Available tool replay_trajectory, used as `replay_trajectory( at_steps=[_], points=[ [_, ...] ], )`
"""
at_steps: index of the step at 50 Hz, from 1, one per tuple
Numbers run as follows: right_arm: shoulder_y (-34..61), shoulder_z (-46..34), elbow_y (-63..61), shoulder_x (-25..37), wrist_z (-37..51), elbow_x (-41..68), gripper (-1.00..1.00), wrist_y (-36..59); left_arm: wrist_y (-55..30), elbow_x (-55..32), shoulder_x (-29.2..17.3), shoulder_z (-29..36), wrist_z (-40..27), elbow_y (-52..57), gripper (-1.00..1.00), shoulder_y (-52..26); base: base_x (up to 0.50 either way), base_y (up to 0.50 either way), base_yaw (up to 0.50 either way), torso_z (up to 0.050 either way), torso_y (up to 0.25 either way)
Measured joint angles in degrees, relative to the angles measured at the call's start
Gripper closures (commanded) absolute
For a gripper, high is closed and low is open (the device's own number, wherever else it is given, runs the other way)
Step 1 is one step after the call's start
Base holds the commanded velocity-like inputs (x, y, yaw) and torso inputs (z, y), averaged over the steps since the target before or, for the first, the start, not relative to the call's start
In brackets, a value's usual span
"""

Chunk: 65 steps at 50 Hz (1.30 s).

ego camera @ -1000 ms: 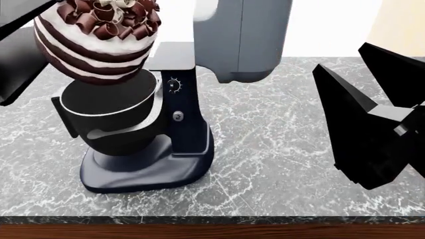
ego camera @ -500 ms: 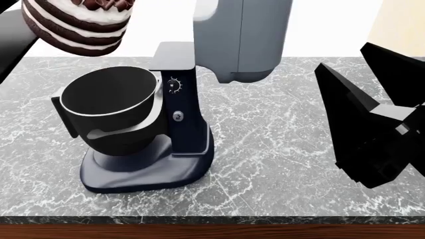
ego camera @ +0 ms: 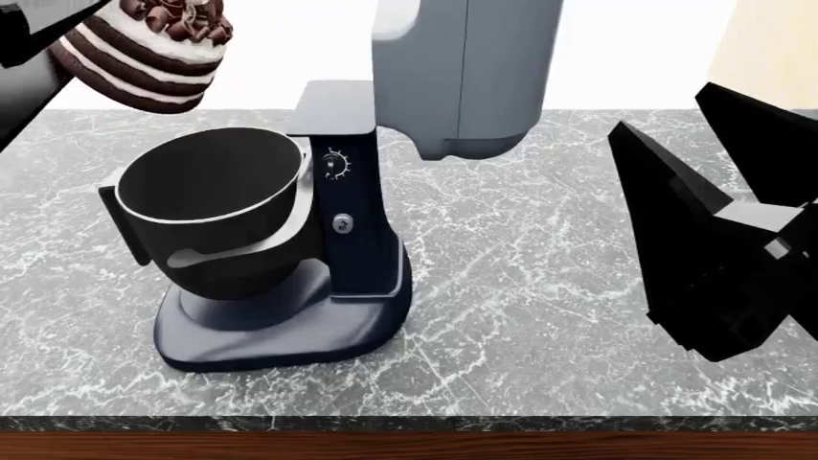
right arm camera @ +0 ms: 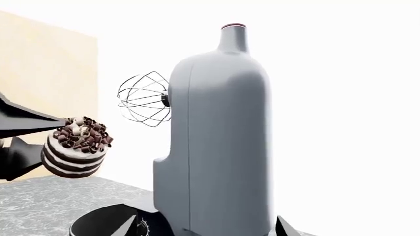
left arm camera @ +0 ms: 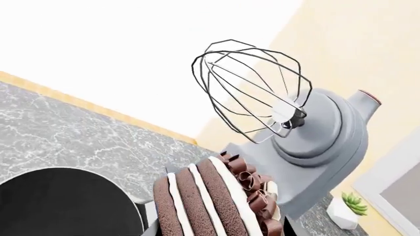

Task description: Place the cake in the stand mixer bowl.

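- Above the far left of the counter (ego camera: 537, 287), the left gripper (ego camera: 52, 43) holds the cake (ego camera: 141, 53) in the air, its fingers pinching the sides; the cake tilts.
- The cake hangs up and to the far left of the bowl (ego camera: 211, 206), not over its middle, and well clear of the whisk (right arm camera: 144, 98).
- The bowl sits empty on the mixer (ego camera: 371, 192), whose head is tilted up.
- Done, I judge: the pick-up and lift. Left: carry the cake over the bowl, lower it, let go.
- The right gripper (ego camera: 715, 240) waits at the right, holding nothing; I cannot tell whether its fingers are spread.
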Motion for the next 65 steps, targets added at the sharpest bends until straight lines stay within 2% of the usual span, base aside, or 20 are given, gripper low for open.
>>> replay_trajectory(
  at_steps=[32,65],
  points=[
    [-1.2,0.4,-0.2,-0.5,-0.8,-1.1,-1.0,-0.5,-4.6,4.3,3.0,8.0,-4.3,-4.9,1.0,-3.9,0.0,0.0,0.0,0.0,0.001],
    [-1.9,0.7,-0.1,-0.4,-1.3,-1.6,-1.0,-1.0,-7.9,9.3,6.0,13.3,-4.4,-9.9,1.0,-5.1,0.0,0.0,0.0,0.0,0.001]
  ],
)
